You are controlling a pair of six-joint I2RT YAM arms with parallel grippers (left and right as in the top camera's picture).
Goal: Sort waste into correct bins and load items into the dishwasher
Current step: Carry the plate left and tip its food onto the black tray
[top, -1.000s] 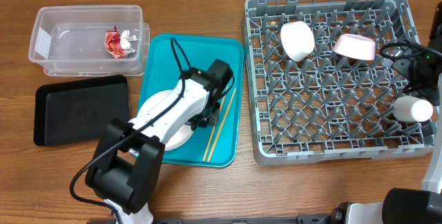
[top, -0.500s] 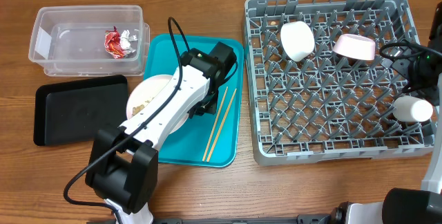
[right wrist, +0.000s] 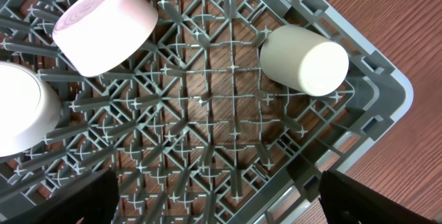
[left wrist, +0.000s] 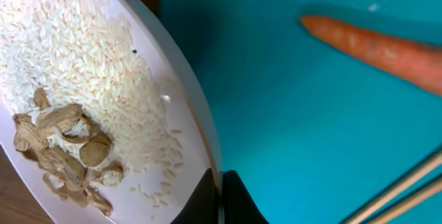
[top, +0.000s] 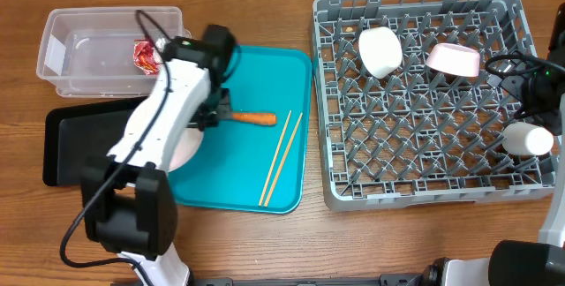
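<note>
My left gripper [left wrist: 219, 198] pinches the plate [left wrist: 188, 120], scraps [left wrist: 65, 144] aboard, at the teal tray [top: 234, 171]'s left edge; right gripper [right wrist: 217, 182] spread. 2 bowls [top: 380, 50] and cup [top: 527, 139] sit in the rack [top: 406, 136] right of it; carrot [top: 256, 118], chopsticks [top: 281, 158] wait on it.

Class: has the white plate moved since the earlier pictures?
Yes: the white plate, held by the left end effector, has shifted left across the teal tray toward the black tray.

Two bowls [top: 380, 51] [top: 453, 59], one cup [top: 527, 139], one plate [left wrist: 181, 106], one carrot [top: 258, 118], two chopsticks [top: 281, 158], one wrapper [top: 146, 54]

Robot lab: arm [top: 168, 118], dish rack [top: 415, 196], wooden table [top: 397, 233].
</note>
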